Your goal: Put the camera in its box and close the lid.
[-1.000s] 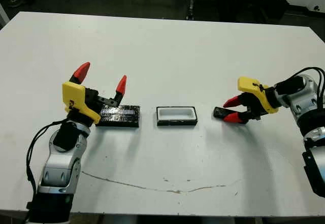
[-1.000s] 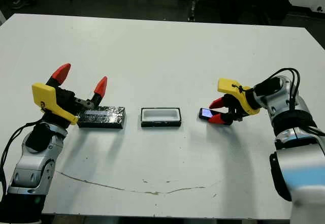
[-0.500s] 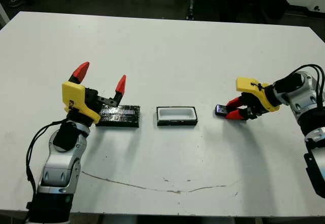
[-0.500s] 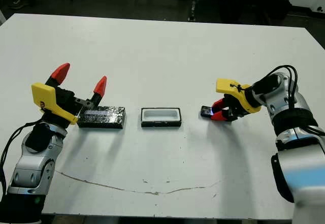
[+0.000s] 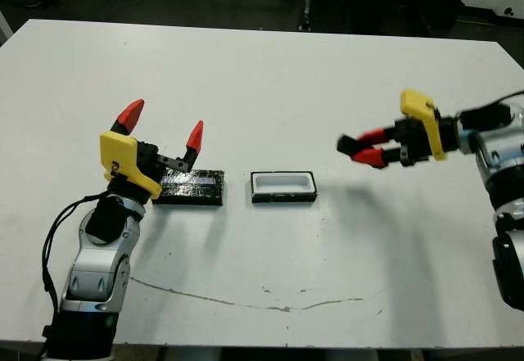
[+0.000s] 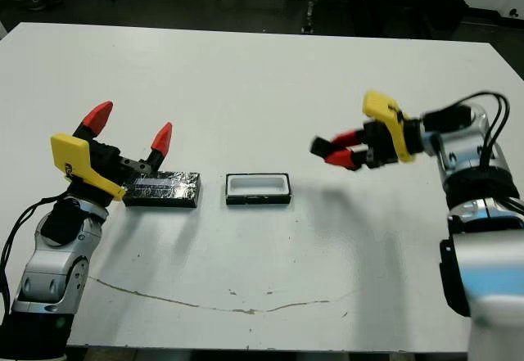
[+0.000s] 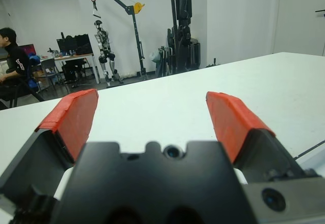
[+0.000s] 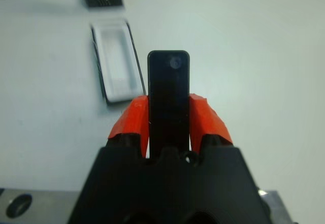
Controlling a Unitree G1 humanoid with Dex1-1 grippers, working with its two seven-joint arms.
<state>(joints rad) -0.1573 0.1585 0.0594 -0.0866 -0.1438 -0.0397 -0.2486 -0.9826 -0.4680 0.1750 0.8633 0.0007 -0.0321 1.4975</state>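
Camera gripped & lifted; not yet in box, lid off.
R claw (image 5: 363,147) clamps camera (image 8: 168,94) above the surface, right of empty box (image 5: 284,187). L claw (image 5: 163,128) wide open, empty, over lid (image 5: 190,187), which lies left of box. Left: place camera, then fit lid.

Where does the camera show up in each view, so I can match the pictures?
Left eye view: camera right of centre, in the right pincer, above the table.
Right eye view: same, right of centre.
Left wrist view: not in it.
Right wrist view: centre, between the red fingers.
Shared landmark: the box, also in the right wrist view.
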